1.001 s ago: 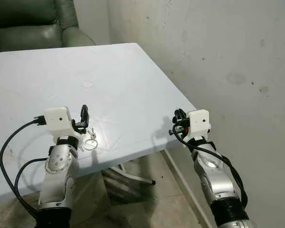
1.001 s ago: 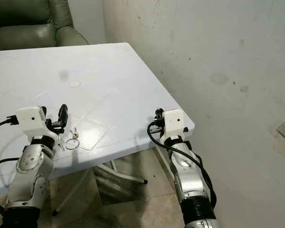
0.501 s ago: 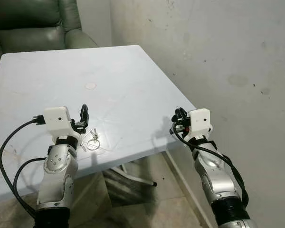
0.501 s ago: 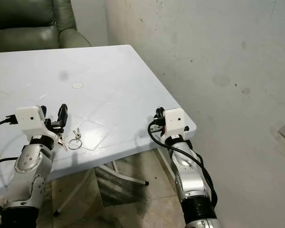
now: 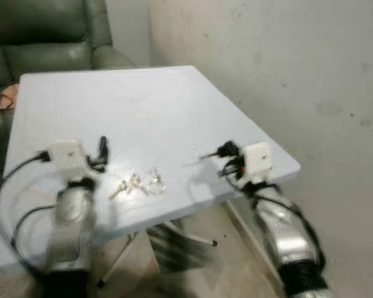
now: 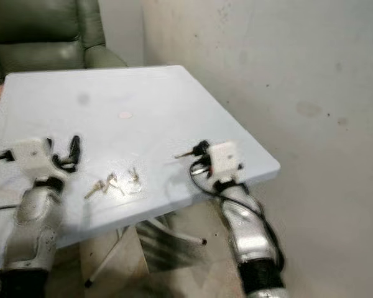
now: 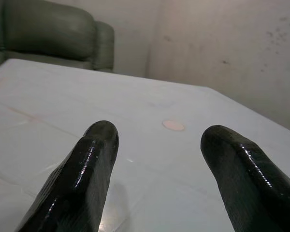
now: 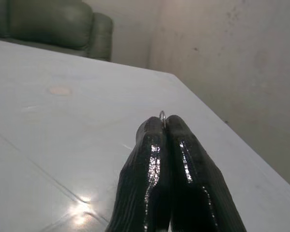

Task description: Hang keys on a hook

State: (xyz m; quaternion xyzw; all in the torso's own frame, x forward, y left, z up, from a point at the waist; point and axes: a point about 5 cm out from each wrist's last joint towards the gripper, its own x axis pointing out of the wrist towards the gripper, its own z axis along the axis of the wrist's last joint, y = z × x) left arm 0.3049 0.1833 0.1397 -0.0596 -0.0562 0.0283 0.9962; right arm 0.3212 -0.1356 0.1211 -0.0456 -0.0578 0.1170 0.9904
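Head views blurred. White tabletop (image 5: 174, 93) stands against a stained plaster wall (image 5: 286, 56), with a green armchair (image 5: 43, 31) behind its far edge. The keys (image 5: 138, 184) lie loose on the tabletop near its front edge, a small scatter of metal pieces and a ring, between the two arms and nearer the left one. Left gripper (image 5: 101, 151) sits just beside the keys, low over the tabletop, apart from them; in its wrist view the two black fingers (image 7: 82, 179) stand wide apart with bare tabletop between, nothing held. Right gripper (image 5: 219, 151) hovers over the tabletop toward the wall-side corner, well apart from the keys. Its fingers (image 8: 157, 179) are pressed together along their length in the wrist view, and a small thin metal loop (image 8: 162, 117) sticks out at the very tips, pinched between them; what the loop belongs to cannot be told. A pale round mark (image 5: 140, 114) shows on the tabletop farther back, roughly mid-surface; the same mark (image 7: 173, 125) shows ahead of the left fingers. White table legs (image 5: 186, 234) and tiled floor (image 5: 193, 279) are visible below the front edge. Black cables (image 5: 12, 186) loop from the left wrist housing.
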